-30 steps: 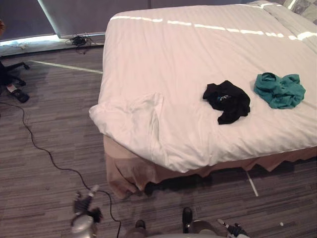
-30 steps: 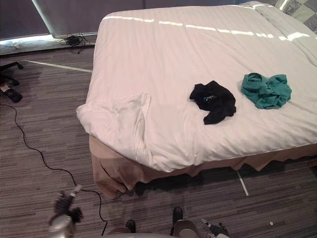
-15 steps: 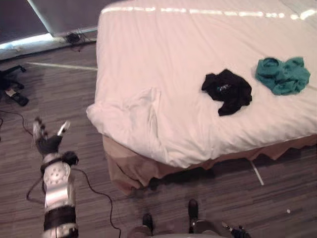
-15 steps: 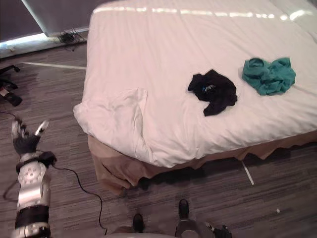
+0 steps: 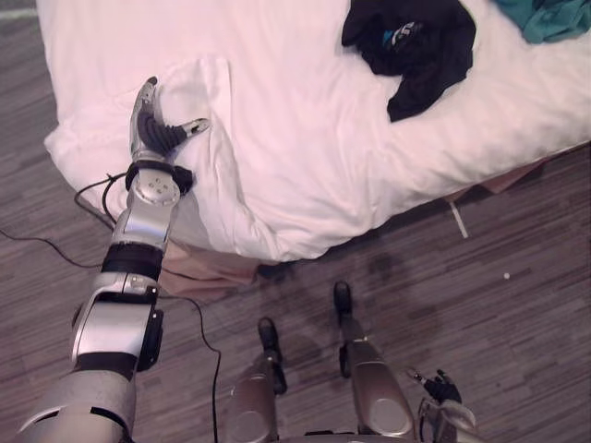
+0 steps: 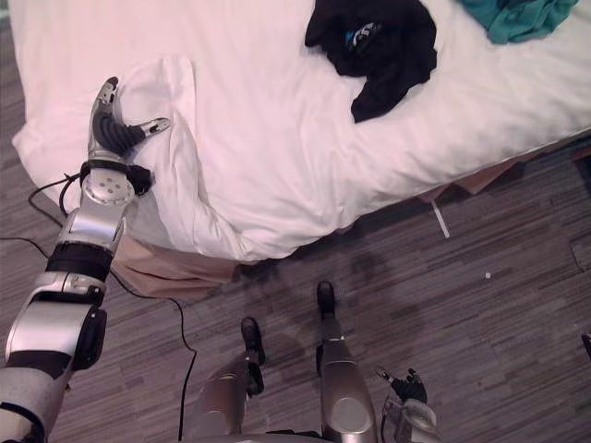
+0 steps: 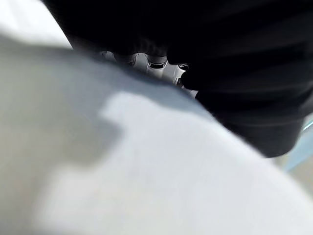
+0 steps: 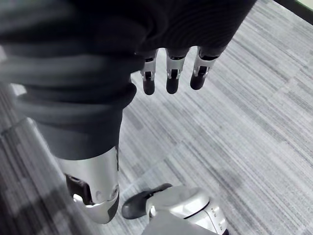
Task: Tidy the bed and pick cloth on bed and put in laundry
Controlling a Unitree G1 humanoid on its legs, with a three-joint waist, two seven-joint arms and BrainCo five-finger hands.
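Observation:
A black cloth (image 5: 411, 41) lies crumpled on the white duvet (image 5: 305, 138) near the bed's foot edge. A teal cloth (image 5: 545, 14) lies further right, partly cut off by the view's edge. My left hand (image 5: 152, 134) reaches over the bed's left foot corner with its fingers bent and thumb spread, empty, at a folded-back flap of duvet (image 5: 208, 92). In the left wrist view the duvet (image 7: 146, 171) lies very close under the hand (image 7: 146, 61). My right hand (image 5: 441, 388) hangs low at my side over the floor, its fingers (image 8: 169, 73) relaxed and holding nothing.
A beige bed skirt (image 5: 199, 268) shows under the rumpled corner. Grey striped carpet (image 5: 499, 305) runs along the bed's foot side, with a short white tape mark (image 5: 457, 219) on it near the bed.
The camera has tilted down and closer to the bed. My left arm has risen from beside the bed over the floor and now reaches onto the duvet's corner.

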